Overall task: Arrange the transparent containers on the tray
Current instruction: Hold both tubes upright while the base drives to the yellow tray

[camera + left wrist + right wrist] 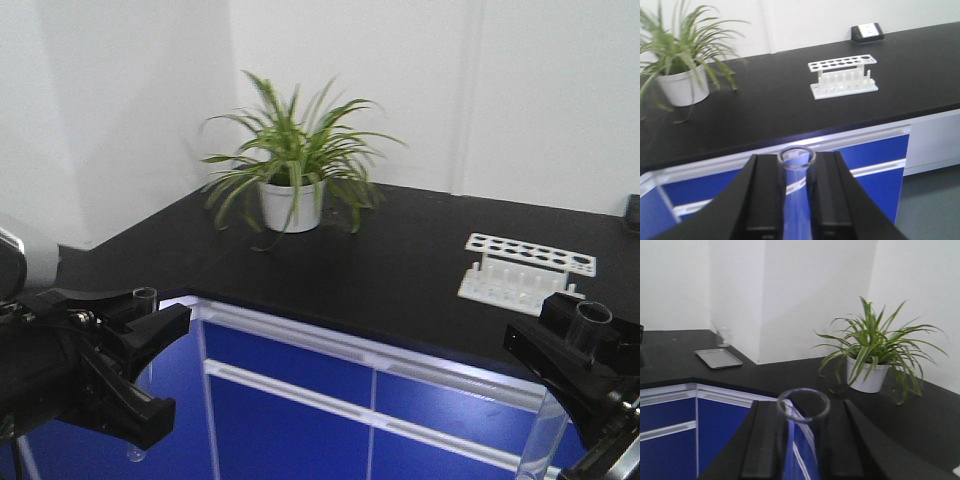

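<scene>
Two test tubes (797,192) (802,440): 1 clamped in L fingers (765,200), 1 in R fingers (762,445); 1 rack (842,75).

Left pincer (797,215), right pincer (802,450): each seemingly clamped on a tube (797,182).

On the tabletop (400,270) the plant (290,170) stands back left, with the rack (525,268) well apart to its right. Before the front edge, the first test tube (797,200) sits upright in the left tool (796,165), and the second test tube (804,440) in the right tool (802,410). Far left of the plant a tray (718,358) lies on the tabletop, with perhaps a glass (724,336) just behind it.
</scene>
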